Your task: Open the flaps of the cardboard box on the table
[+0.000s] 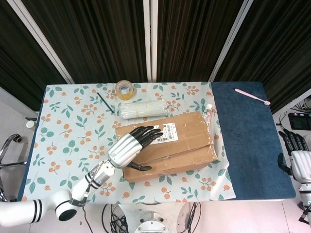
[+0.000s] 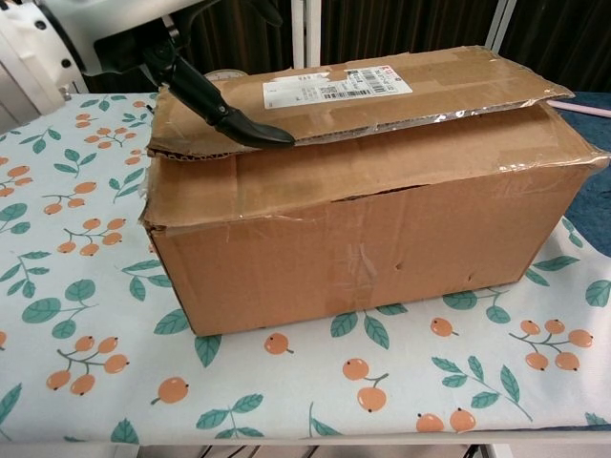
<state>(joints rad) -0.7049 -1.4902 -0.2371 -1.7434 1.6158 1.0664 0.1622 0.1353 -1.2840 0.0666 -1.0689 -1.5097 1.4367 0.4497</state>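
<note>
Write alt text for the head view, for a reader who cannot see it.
From above, the left hand reaches over the left part of a closed cardboard box on a floral tablecloth, fingers spread near its label. The right hand hangs off the table's right edge, open. Behind the box lie a tape roll, pen and white bundle.

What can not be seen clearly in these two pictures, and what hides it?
- Inside of the cardboard box: hidden in both views by its closed flaps.
- Left hand: chest view cuts it off at the top edge; whether its fingertips touch the flap, neither view settles.
- Right hand: head view cuts it off at the right edge; chest view misses it.
- Shipping label: print too small to read.
- Tape roll: chest view shows only a sliver behind the box.
</note>
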